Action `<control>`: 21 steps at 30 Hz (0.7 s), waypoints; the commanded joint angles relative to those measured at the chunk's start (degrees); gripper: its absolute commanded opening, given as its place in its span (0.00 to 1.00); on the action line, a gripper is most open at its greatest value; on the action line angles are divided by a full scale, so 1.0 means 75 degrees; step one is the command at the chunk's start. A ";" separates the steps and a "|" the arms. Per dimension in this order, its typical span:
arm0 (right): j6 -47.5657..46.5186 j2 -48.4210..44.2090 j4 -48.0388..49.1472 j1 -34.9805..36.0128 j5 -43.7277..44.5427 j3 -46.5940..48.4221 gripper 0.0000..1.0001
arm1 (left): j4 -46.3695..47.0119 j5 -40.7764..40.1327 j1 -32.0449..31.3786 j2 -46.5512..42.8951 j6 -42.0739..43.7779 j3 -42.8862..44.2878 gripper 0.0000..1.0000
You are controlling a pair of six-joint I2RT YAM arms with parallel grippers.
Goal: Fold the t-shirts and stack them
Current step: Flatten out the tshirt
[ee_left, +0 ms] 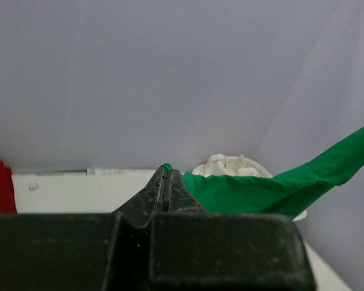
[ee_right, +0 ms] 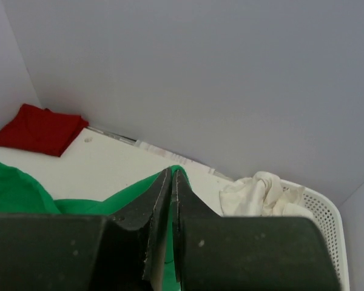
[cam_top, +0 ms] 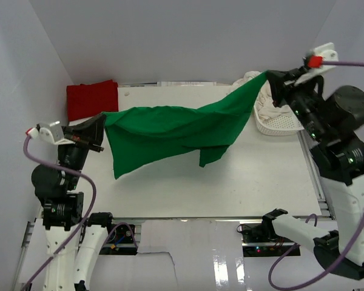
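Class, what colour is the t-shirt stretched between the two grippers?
Bright green, with no pattern. The t-shirt shows best in the top external view.

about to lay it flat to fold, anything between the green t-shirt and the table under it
Nothing visible does. The green t-shirt hangs between the left gripper and right gripper, both shut on it. The red t-shirt lies far left, the mesh basket far right, both aside. The table right under the cloth is hidden.

Spread shirt (cam_top: pixel 170 130) over the tabletop (cam_top: pixel 249 176) middle. Folded shirt (cam_top: pixel 92 99) behind it, far left corner. Basket (cam_top: pixel 282 126) far right, more shirts (cam_top: pixel 267 104) inside.
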 commanded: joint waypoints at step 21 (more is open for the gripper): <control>0.1990 -0.3230 0.2373 -0.4334 -0.3184 0.2296 0.08 | 0.0289 0.0753 -0.0185 -0.0648 0.0277 0.3862 0.00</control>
